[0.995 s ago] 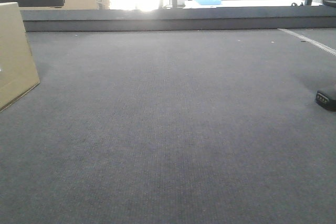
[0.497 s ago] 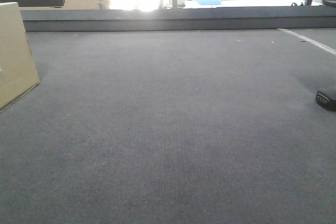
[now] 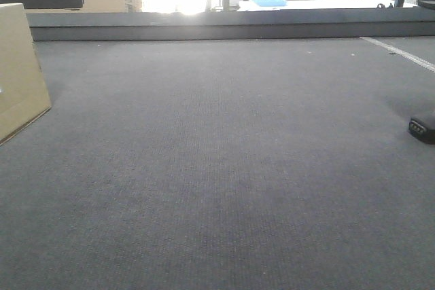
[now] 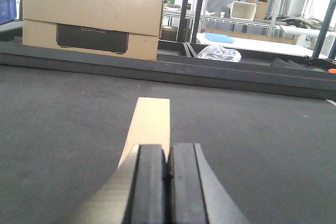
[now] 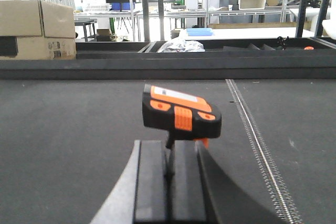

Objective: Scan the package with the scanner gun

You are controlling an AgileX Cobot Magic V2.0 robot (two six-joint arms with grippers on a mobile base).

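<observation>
The package, a tan cardboard box, stands on edge at the far left of the carpet; in the left wrist view its narrow edge runs straight ahead. My left gripper is shut just behind it, with nothing between the pads. The scanner gun, black with orange buttons, sits just beyond my right gripper, which is shut with its pads together. The fingers hide the scanner's lower part. In the front view the scanner gun rests on the carpet at the right edge. Neither gripper shows there.
Dark grey carpet covers the work surface, with a raised dark rail along the far edge. Larger cartons stand behind the rail at the left. A pale seam line runs along the carpet on the right.
</observation>
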